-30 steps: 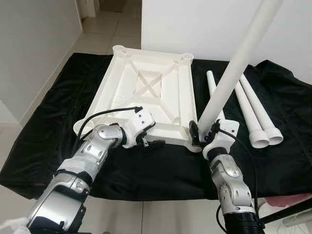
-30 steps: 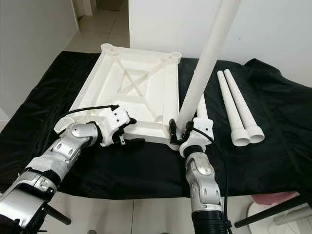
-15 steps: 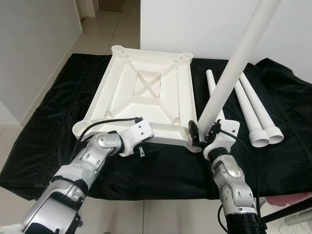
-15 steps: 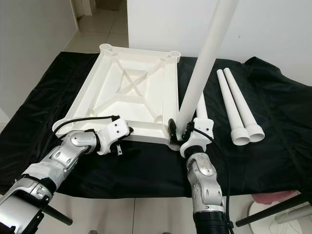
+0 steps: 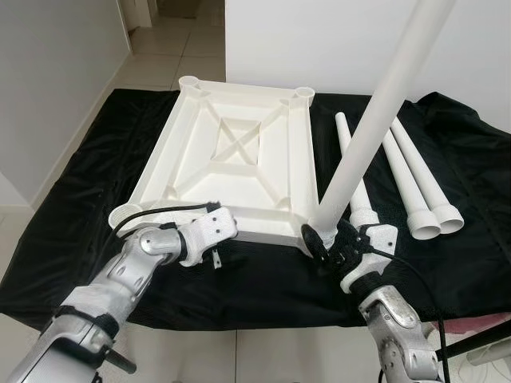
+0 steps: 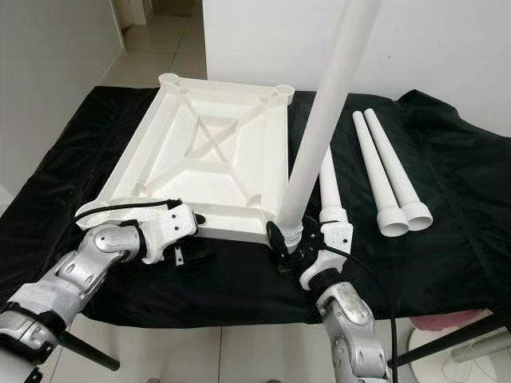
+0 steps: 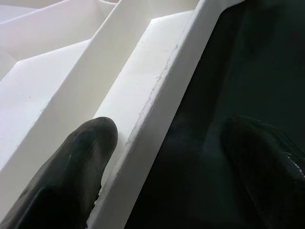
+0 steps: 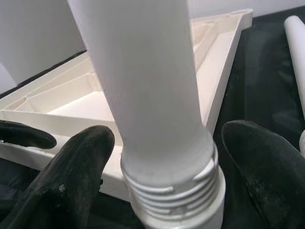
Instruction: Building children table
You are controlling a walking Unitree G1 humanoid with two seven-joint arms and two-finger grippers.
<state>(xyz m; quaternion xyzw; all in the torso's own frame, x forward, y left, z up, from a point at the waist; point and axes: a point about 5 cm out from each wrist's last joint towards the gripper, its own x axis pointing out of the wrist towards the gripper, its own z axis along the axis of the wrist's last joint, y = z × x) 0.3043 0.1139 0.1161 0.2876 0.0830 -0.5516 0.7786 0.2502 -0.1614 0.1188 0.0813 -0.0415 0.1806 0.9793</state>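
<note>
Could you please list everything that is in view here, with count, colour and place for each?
Tabletop: one, white plastic, lying upside down with its ribbed underside up, on the black cloth.
Upright table leg: one, white, standing tilted at the tabletop's near right corner socket, its threaded end showing.
Loose table legs: three, white, lying side by side on the cloth to the right of the tabletop.
Black cloth: one, spread under all the parts.
Floor: pale tiles, beyond the cloth.
Walls: white, left and behind.
Left hand: open, straddling the tabletop's near rim.
Right hand: open, its fingers on either side of the upright leg's base.
</note>
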